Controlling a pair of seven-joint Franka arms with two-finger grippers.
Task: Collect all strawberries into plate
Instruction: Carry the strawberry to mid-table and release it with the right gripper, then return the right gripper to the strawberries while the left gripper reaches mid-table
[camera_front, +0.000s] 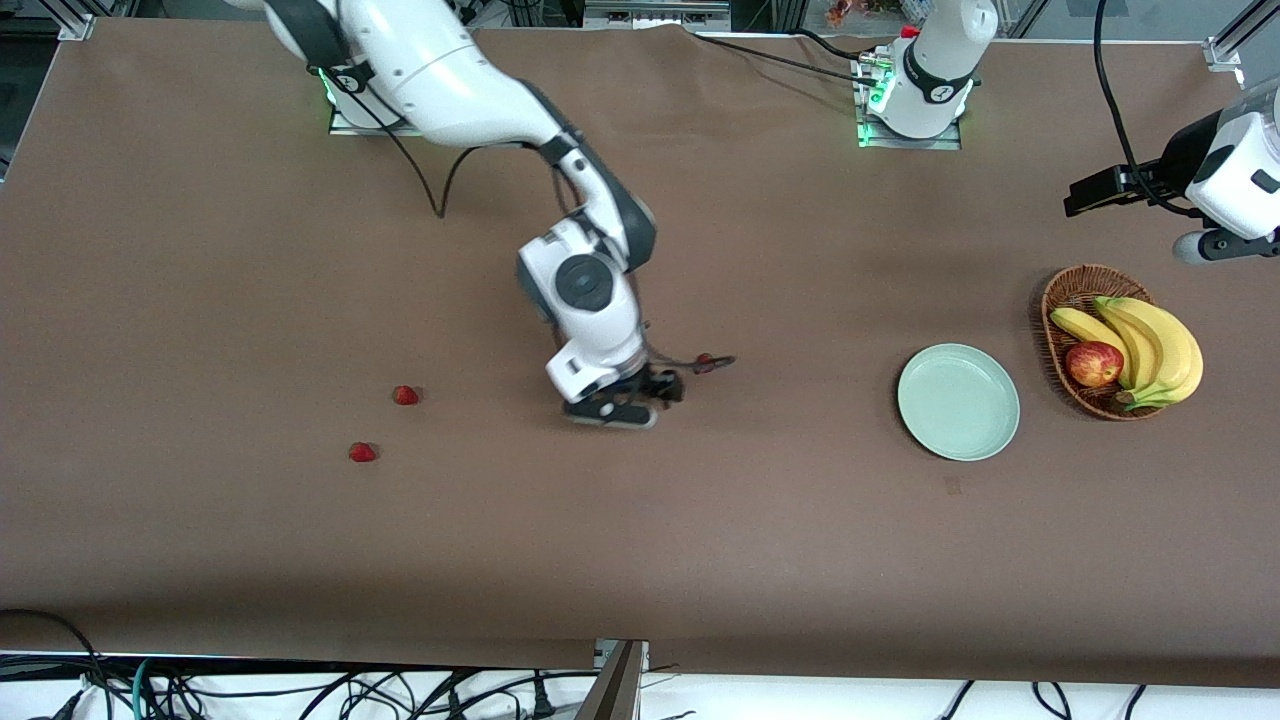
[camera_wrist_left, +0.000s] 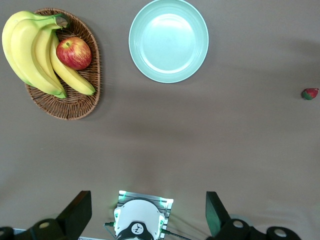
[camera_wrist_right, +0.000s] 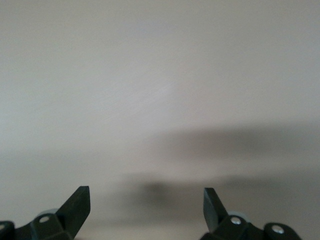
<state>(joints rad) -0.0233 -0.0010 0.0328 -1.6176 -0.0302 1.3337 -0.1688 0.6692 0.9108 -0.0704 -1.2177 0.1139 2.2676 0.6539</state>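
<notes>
The right gripper (camera_front: 655, 392) sits low over the middle of the table (camera_front: 200, 250), its fingers (camera_wrist_right: 75, 205) spread wide and holding nothing; only bare tabletop shows between them in the right wrist view. One strawberry (camera_front: 705, 363) lies on the table just beside that gripper, toward the left arm's end, apart from the fingers. Two more strawberries (camera_front: 405, 395) (camera_front: 362, 453) lie toward the right arm's end, near each other, the second nearer the front camera. The plate (camera_front: 958, 402) (nothing in it) sits toward the left arm's end, well apart from all three berries, beside a basket (camera_front: 1060, 300) of bananas (camera_front: 1160, 345) and an apple (camera_front: 1093, 363). The left gripper (camera_wrist_left: 147, 212) waits up above the basket end, fingers open and empty.
</notes>
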